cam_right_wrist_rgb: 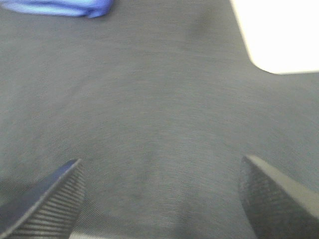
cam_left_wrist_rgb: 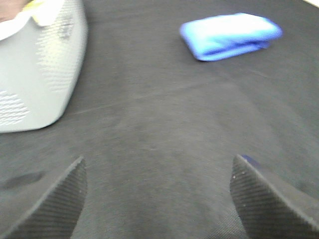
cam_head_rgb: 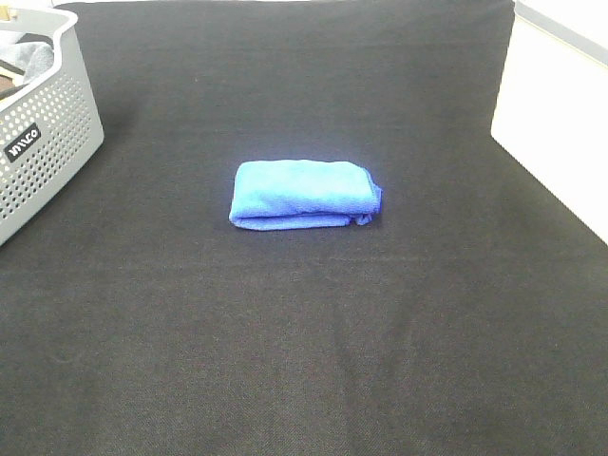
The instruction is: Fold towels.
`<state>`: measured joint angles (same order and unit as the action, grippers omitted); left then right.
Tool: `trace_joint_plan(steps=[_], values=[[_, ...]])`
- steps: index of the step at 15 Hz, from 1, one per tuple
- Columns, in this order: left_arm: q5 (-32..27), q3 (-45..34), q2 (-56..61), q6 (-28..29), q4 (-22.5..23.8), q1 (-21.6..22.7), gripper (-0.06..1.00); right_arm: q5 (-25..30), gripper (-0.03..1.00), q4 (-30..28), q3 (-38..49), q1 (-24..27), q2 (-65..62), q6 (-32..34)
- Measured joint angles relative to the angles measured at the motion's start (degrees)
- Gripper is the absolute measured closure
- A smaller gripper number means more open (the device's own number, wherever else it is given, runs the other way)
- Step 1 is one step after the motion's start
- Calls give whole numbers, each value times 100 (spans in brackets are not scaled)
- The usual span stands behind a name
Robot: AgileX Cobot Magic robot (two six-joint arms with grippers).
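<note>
The left gripper [cam_left_wrist_rgb: 158, 199] has its 2 ribbed black fingers [cam_left_wrist_rgb: 55, 206] spread wide with nothing between them, hanging over bare black cloth. The right gripper [cam_right_wrist_rgb: 162, 199] is likewise released, its 2 ribbed fingers [cam_right_wrist_rgb: 50, 199] wide apart and holding nothing. Neither gripper shows in the high view. The blue microfibre towel [cam_head_rgb: 304, 194] lies folded into a compact, layered rectangle near the middle of the black tablecloth [cam_head_rgb: 304, 361], its long side running across the high view, a rounded fold on its left end and darker hemmed edges bunched at its right end. In the left wrist view the towel [cam_left_wrist_rgb: 230, 35] sits well ahead of the fingers, apart from them; in the right wrist view only a sliver of it [cam_right_wrist_rgb: 60, 7] shows at the frame edge, also well apart. A perforated grey plastic basket [cam_head_rgb: 43, 142] with a black label stands at the far left edge of the table, with grey cloth [cam_head_rgb: 28, 57] inside it, well apart from the towel; in the left wrist view the basket [cam_left_wrist_rgb: 40, 74] is blurred, closer to the left fingers than the towel is. A white surface [cam_head_rgb: 551, 123] borders the table's right side. Nothing lies between either gripper and the towel, and open black cloth surrounds the towel on all 4 sides, widest on the near side.
</note>
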<state>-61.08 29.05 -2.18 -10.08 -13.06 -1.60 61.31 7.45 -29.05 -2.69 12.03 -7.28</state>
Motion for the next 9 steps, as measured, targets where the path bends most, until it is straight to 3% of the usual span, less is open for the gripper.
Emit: trace_joint_plan(steps=[3, 9], values=[[23, 0, 143, 0, 0, 201, 19, 0, 17, 0, 0, 258, -172, 6], [17, 0, 241, 0, 0, 201, 19, 0, 17, 11, 0, 264, -1134, 6]])
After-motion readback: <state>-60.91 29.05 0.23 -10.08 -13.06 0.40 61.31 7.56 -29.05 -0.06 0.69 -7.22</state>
